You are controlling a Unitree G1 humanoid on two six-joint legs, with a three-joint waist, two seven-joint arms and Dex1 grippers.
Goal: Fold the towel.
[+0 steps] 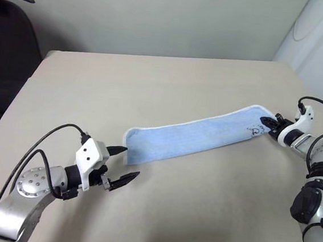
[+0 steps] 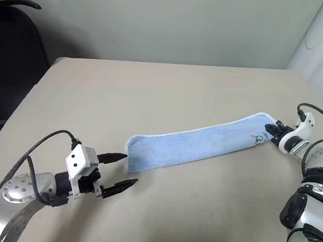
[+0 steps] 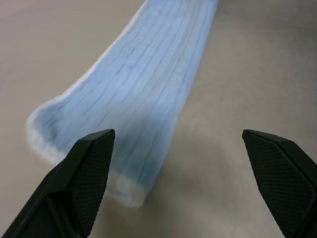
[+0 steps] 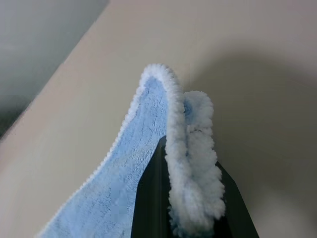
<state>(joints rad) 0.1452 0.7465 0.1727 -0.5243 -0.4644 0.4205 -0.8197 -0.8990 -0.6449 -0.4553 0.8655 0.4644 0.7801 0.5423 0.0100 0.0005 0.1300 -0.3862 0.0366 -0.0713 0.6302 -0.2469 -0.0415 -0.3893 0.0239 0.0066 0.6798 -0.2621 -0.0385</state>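
Both pincers flank the towel (image 1: 197, 135): right (image 1: 272, 125) clamps its end, left (image 1: 124, 163) gapes.

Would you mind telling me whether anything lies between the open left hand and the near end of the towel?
Nothing visible does. The left hand hangs open just short of the towel, with bare table between them.

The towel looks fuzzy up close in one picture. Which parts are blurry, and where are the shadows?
In the left wrist view the towel's near end is soft and out of focus. In the right wrist view the towel's edge pinched in the right gripper is sharper, casting a dark shadow on the table. In the left eye view the left gripper throws only a faint shadow.
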